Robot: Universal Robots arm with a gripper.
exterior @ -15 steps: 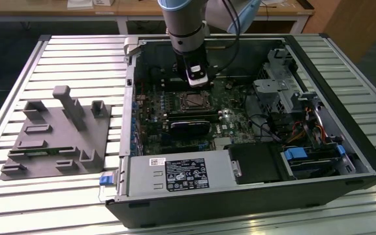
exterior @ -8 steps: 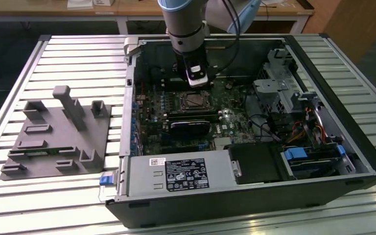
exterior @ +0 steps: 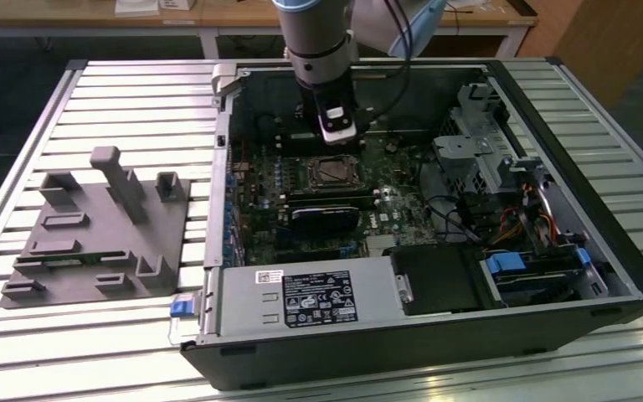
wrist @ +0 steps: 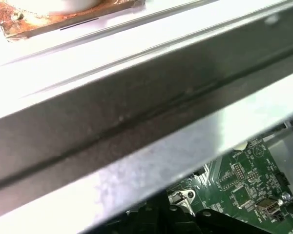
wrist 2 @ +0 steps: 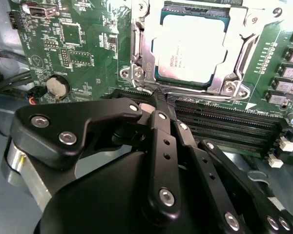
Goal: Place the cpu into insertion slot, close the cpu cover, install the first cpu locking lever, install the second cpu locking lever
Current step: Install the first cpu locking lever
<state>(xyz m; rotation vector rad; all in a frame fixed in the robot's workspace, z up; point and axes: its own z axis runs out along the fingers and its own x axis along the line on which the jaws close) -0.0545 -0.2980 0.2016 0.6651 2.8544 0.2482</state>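
The cpu [wrist 2: 190, 46] is shown seated in the slot [exterior: 330, 172] under the cover [wrist 2: 241, 34]. The gripper [wrist 2: 158, 100], jaws drawn together, is held against a lever [wrist 2: 142, 89]. If grip is lost, the lever could be left unlatched or the board scratched.

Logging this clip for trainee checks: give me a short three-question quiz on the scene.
1. True or false: the cpu sits in the insertion slot.
2. The gripper is nearest: A) coin battery, B) slot's edge, C) power-supply box?
3. In the exterior view, on which side of the computer case stands the grey fixture?
Key: 1 true; 2 B; 3 the exterior view's left.
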